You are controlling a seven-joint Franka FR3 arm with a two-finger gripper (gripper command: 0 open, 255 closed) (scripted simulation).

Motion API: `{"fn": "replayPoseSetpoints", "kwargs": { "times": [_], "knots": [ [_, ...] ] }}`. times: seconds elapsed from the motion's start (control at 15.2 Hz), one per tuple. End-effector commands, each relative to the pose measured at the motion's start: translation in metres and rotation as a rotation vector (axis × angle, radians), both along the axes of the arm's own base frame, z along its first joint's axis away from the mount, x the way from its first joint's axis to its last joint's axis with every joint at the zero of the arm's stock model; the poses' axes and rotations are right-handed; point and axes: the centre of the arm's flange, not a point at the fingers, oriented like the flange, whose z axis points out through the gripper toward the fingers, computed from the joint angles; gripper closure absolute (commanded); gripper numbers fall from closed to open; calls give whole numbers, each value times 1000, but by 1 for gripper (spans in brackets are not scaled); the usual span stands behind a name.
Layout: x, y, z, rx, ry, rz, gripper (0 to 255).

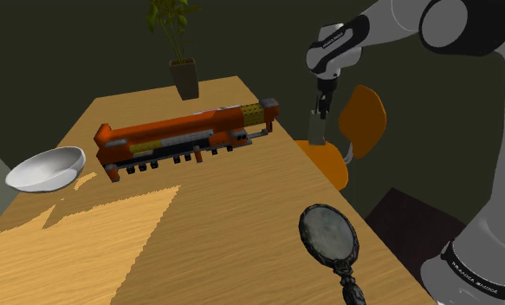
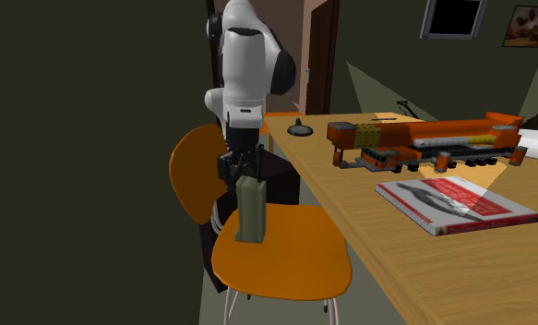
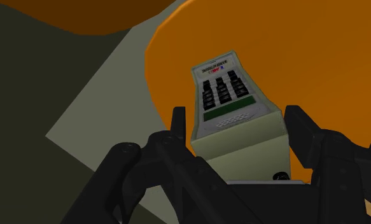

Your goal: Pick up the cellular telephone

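The cellular telephone is a pale grey-green handset with black keys and a green strip. It hangs upright over the orange chair seat, beside the table's edge. My gripper is shut on its upper end, one black finger against each long side. In the second exterior view the telephone points down from the gripper, its lower end at or just above the seat. In the shoulder view the gripper holds the telephone to the left of the orange chair back.
On the wooden table lie an orange toy locomotive, a white bowl, a dark hand mirror and a potted plant. A red and grey book sits near the table's edge.
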Motion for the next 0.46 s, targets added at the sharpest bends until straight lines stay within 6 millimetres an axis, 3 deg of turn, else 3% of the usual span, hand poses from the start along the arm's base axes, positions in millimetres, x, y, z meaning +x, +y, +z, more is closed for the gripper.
{"fn": "replayPoseSetpoints", "kwargs": {
  "times": [0.0, 0.26, 0.4],
  "knots": [
    [0, -1, 11, 0, 0, 0, 255],
    [0, -1, 32, 0, 0, 0, 255],
    [0, -1, 33, 0, 0, 0, 255]
  ]
}}
